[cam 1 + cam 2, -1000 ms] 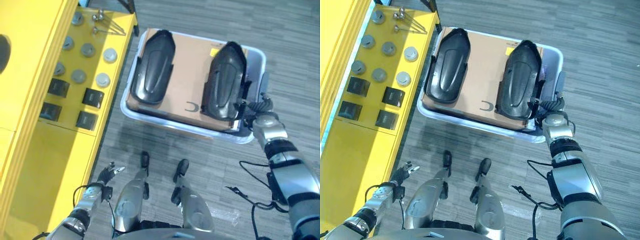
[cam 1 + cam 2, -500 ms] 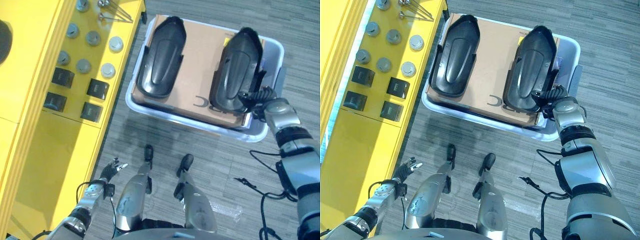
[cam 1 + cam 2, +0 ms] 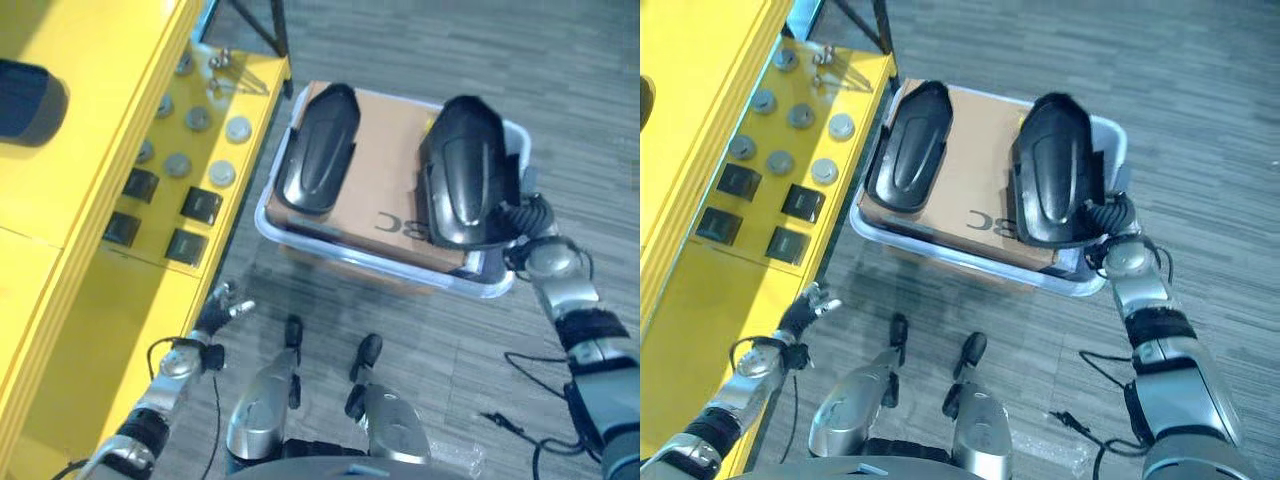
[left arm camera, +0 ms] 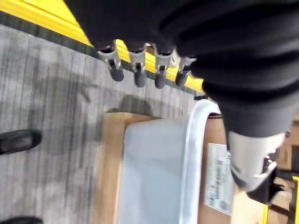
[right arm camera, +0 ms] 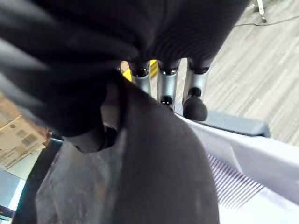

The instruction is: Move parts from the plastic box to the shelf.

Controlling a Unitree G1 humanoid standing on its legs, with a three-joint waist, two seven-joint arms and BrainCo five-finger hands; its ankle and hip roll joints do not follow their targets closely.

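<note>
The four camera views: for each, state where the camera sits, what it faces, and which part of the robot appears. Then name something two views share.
Left eye view: on the head, looking down at the plastic box, two black parts and yellow shelf; both arms enter.
Right eye view: beside it, same scene; left hand by the shelf.
Left wrist view: along the left hand's straight fingers toward floor and box.
Right wrist view: along the right hand, on the right black part.
Shared: the box.

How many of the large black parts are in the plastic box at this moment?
2. One black part lies on the cardboard at the shelf side of the plastic box; the other black part is at the far side, held in the right hand. Any beneath the cardboard would be hidden.
</note>
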